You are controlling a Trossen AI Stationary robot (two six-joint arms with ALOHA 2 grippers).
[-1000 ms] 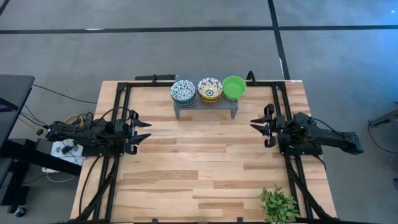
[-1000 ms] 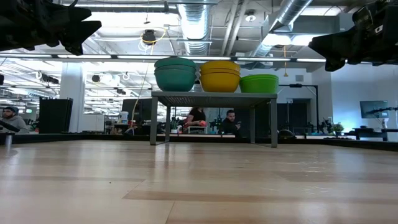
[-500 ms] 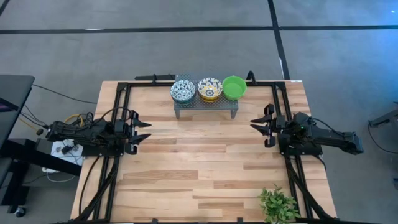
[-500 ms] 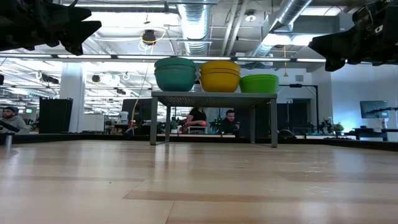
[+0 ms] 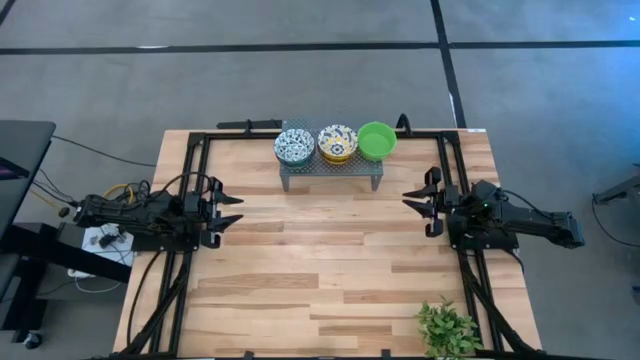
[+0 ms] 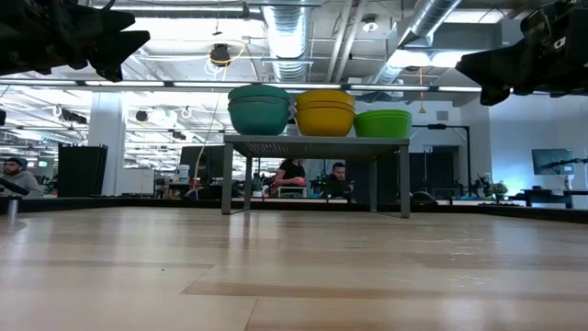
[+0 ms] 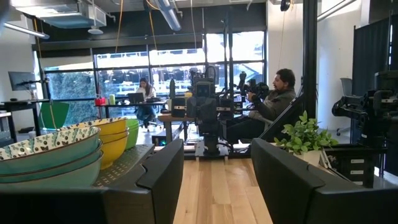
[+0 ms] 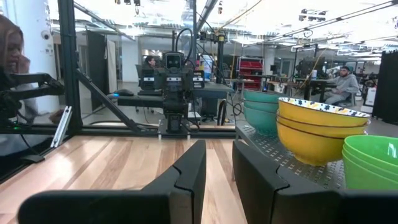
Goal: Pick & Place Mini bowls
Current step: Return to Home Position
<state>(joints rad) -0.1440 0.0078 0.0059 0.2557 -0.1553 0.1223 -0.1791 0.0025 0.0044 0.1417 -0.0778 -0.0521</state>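
Nothing has moved since the frames from a second and half a second ago: both arms and all the bowls sit exactly where they were.

Seen from above, a small metal shelf (image 5: 330, 170) stands at the top centre of the wooden tabletop (image 5: 320, 280). Three stacks of bowls sit on it in a row, touching or nearly touching. The blue-and-white bowls (image 5: 294, 147) are on the left, the yellow bowls (image 5: 338, 143) in the middle and the green bowls (image 5: 377, 141) on the right.

The left tool (image 5: 236, 210) hangs at the left edge of the tabletop, pointing inward, with its fingers apart and holding nothing. The right tool (image 5: 408, 201) mirrors it at the right edge. Its fingers have a narrower gap between them and are also empty. Both are well apart from the shelf. A leafy plant (image 5: 448, 328) stands at the bottom right of the tabletop.

The overhead and wrist views show the patterns inside the bowls. The low view shows only their outsides, where the blue-and-white stack looks plain teal, and it shows the stacked rims that the overhead view hides. It catches the arms only as dark shapes in its upper corners.

The left wrist view has the teal stack nearest and a seated person (image 7: 273, 102) beyond. The right wrist view has the green stack nearest and a person (image 8: 12, 74) at its left edge.
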